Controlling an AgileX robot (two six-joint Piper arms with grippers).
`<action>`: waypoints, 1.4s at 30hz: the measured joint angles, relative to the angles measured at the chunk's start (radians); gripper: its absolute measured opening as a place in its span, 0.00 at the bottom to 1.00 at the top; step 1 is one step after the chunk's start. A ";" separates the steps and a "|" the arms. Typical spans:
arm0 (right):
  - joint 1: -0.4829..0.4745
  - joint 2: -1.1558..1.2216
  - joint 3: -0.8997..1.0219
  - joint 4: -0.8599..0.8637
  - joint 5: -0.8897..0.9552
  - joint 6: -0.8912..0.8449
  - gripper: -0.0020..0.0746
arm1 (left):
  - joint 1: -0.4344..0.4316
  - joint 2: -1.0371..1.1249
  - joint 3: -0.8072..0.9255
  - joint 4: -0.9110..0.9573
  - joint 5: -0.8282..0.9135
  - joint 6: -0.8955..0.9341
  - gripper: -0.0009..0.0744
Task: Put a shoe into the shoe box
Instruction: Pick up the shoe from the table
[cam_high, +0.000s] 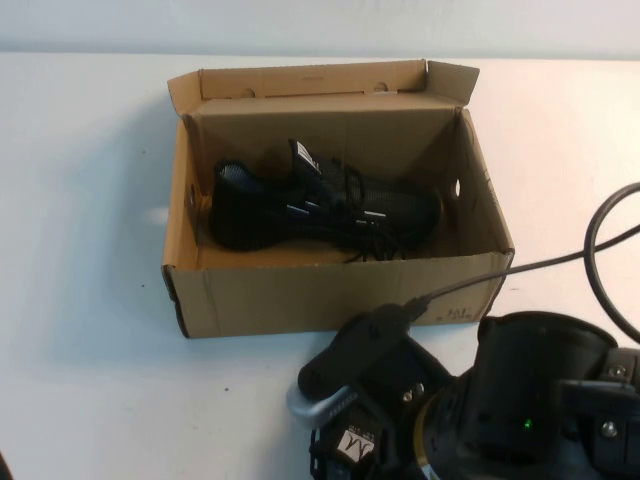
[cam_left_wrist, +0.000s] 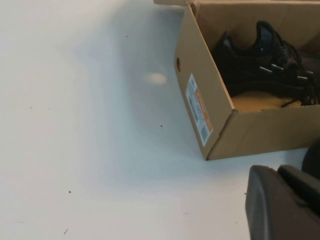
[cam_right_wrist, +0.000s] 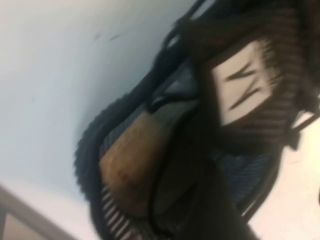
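Note:
The brown shoe box (cam_high: 330, 295) stands open at mid-table with its flap lid up at the back. The black shoe with the white "M" label (cam_high: 352, 442) rests at the near edge, just in front of the box's front wall. My right gripper (cam_high: 378, 420) is part open over it, under the wrist camera. In the right wrist view the shoe (cam_right_wrist: 127, 162) fills the picture: tan insole, ribbed collar, white label (cam_right_wrist: 245, 87), with a dark finger (cam_right_wrist: 200, 195) reaching into its opening. My left gripper (cam_left_wrist: 282, 207) is shut and empty, high over the table left of the box (cam_left_wrist: 200, 95).
The matching black sneaker with white bars (cam_high: 320, 205) lies on its side inside the box, toe to the right; it also shows in the left wrist view (cam_left_wrist: 260, 65). A black cable (cam_high: 600, 250) loops over the table to the right of the box.

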 joint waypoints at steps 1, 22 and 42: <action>0.000 0.000 0.000 -0.013 0.000 0.012 0.54 | -0.004 0.000 0.000 0.000 0.000 0.000 0.01; 0.000 0.000 0.112 -0.119 -0.102 0.207 0.54 | -0.013 0.000 0.000 0.002 0.010 0.004 0.01; 0.000 0.034 0.157 -0.264 -0.231 0.326 0.54 | -0.013 0.000 0.000 0.002 0.010 0.006 0.01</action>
